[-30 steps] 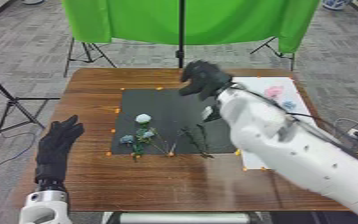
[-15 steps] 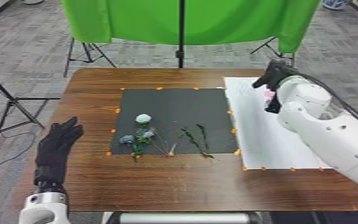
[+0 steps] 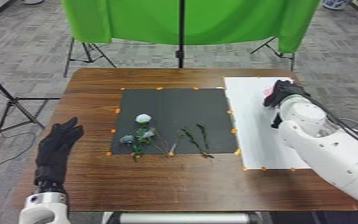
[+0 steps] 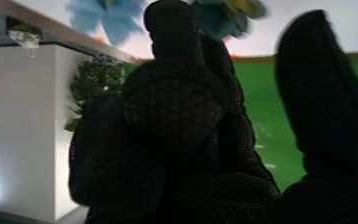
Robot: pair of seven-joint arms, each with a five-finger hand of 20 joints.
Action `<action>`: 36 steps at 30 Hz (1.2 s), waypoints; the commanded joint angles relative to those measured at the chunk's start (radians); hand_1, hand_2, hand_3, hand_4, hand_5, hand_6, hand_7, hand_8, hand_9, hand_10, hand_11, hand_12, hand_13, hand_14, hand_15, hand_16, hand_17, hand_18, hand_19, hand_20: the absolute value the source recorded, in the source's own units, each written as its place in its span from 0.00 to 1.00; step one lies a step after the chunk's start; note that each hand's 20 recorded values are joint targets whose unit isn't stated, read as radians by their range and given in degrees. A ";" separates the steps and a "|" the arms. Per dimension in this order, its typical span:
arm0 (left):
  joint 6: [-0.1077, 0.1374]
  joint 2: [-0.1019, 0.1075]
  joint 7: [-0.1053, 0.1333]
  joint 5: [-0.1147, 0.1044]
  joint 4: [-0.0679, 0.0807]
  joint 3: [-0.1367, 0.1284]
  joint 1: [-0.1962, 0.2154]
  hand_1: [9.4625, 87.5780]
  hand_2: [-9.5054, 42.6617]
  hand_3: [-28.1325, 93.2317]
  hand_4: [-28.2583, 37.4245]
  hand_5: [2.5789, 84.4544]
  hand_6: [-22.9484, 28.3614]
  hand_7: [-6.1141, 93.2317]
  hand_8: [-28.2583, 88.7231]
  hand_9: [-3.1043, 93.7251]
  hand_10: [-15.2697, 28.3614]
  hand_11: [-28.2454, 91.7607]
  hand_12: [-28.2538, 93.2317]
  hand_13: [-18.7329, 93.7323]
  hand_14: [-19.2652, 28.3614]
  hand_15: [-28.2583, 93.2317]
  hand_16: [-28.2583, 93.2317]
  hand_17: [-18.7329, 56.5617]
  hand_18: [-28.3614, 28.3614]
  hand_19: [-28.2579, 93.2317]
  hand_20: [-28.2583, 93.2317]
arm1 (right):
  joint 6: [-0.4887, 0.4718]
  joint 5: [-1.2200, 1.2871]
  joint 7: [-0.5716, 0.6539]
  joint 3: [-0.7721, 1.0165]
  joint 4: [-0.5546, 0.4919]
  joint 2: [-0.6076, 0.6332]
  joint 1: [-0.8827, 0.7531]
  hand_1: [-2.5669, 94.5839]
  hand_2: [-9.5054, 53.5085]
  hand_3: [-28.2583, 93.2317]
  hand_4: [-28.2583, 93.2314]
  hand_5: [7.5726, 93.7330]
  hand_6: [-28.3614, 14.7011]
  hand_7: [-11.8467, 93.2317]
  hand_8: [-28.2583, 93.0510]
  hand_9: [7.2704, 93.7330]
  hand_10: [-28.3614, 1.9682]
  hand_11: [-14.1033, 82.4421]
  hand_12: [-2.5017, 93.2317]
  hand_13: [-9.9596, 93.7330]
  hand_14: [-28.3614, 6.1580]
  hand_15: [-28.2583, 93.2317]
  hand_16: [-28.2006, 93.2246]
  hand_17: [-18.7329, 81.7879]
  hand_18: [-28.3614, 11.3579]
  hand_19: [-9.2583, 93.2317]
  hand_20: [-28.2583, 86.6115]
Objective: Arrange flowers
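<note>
The right hand (image 3: 286,92) is at the upper right of the head view, over the white sheet (image 3: 255,132), with the pink flower (image 3: 268,92) just beside it; its thumb stands apart from the fingers and nothing shows clamped between them. In the right wrist view a blue flower (image 4: 120,22) and a teal and yellow bloom (image 4: 230,17) are near the fingertips. The step in hand looks to be setting or tidying a bloom there. To do it well, lower gently, nudge the bloom without crushing the petals, then lift straight up so the glove drags nothing askew. Next, likely, come the white flower (image 3: 143,118), the blue blooms (image 3: 127,139) and the green stems (image 3: 203,137) on the dark mat (image 3: 162,105), centre left; pinch each low, since they lie close and may tangle. The left hand (image 3: 60,142), at the left edge, has its fingers extended and can wait.
</note>
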 commanded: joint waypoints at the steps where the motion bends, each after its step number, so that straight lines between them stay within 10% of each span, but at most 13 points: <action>1: 0.000 -0.008 -0.010 0.005 -0.006 -0.003 0.021 0.14 0.37 0.73 0.00 0.53 0.54 0.16 0.19 0.48 0.66 0.38 0.33 0.45 0.74 0.40 0.23 0.31 0.73 0.32 0.39 | 0.212 -0.063 -0.065 -0.052 0.031 0.002 -0.057 0.56 0.00 0.68 0.12 0.74 0.62 0.24 0.28 0.91 0.49 0.39 0.29 1.00 0.74 0.69 0.52 0.87 0.50 1.00 0.72; 15: -0.013 0.000 -0.020 0.009 0.002 0.001 0.003 0.14 0.37 0.73 0.00 0.53 0.54 0.16 0.19 0.48 0.66 0.38 0.33 0.45 0.74 0.40 0.23 0.31 0.73 0.32 0.39 | 0.367 -0.002 -0.312 -0.181 -0.283 0.007 0.031 0.67 0.00 0.66 0.12 0.86 0.64 0.29 0.35 0.98 0.62 0.38 0.39 1.00 0.80 0.72 0.49 0.90 0.50 1.00 0.74; 36: -0.014 -0.009 -0.010 0.005 0.010 0.011 -0.004 0.14 0.37 0.73 0.00 0.54 0.55 0.16 0.19 0.49 0.68 0.38 0.34 0.45 0.76 0.41 0.23 0.30 0.73 0.32 0.39 | 0.288 0.120 -0.438 -0.456 -0.211 -0.139 0.145 0.66 0.00 0.65 0.09 0.87 0.69 0.28 0.32 0.97 0.62 0.41 0.37 1.00 0.78 0.71 0.51 0.88 0.47 1.00 0.74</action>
